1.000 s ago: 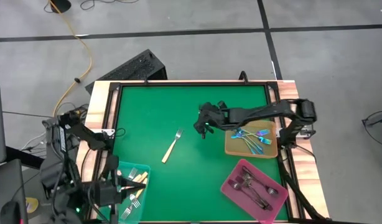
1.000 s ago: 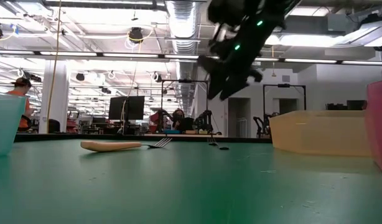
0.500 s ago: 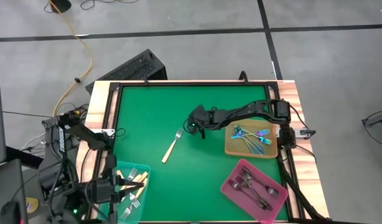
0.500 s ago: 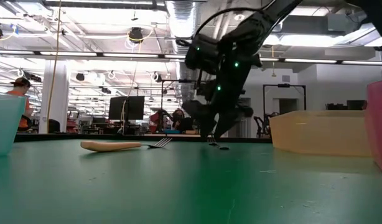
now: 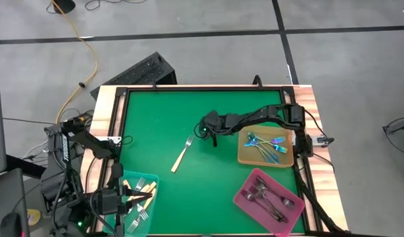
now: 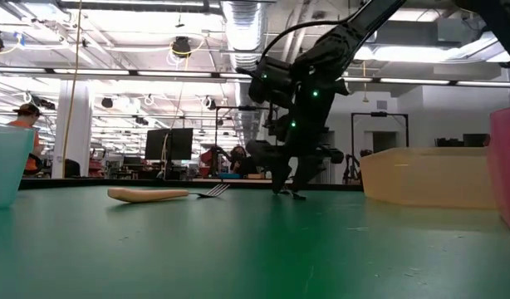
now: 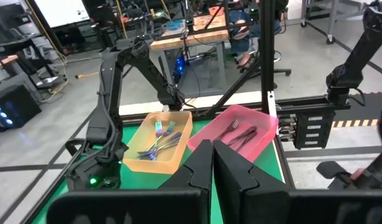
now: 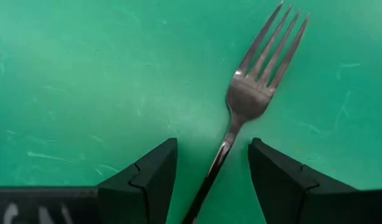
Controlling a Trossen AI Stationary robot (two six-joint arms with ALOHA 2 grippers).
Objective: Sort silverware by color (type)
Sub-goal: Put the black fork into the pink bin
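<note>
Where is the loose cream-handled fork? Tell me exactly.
In the high view the fork lies on the green mat, left of centre, between the teal tray and the open right gripper above a second, dark fork.

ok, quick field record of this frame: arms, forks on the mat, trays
right gripper: open, low over the mat, fingers either side of the dark fork's neck
left gripper: shut, parked at the table's left edge near the teal tray
forks: one with cream handle and metal head, one all dark metal, lying flat mid-mat, not yet gripped
teal tray: cream-handled forks
tan tray: blue iridescent forks
pink tray: dark forks
</note>
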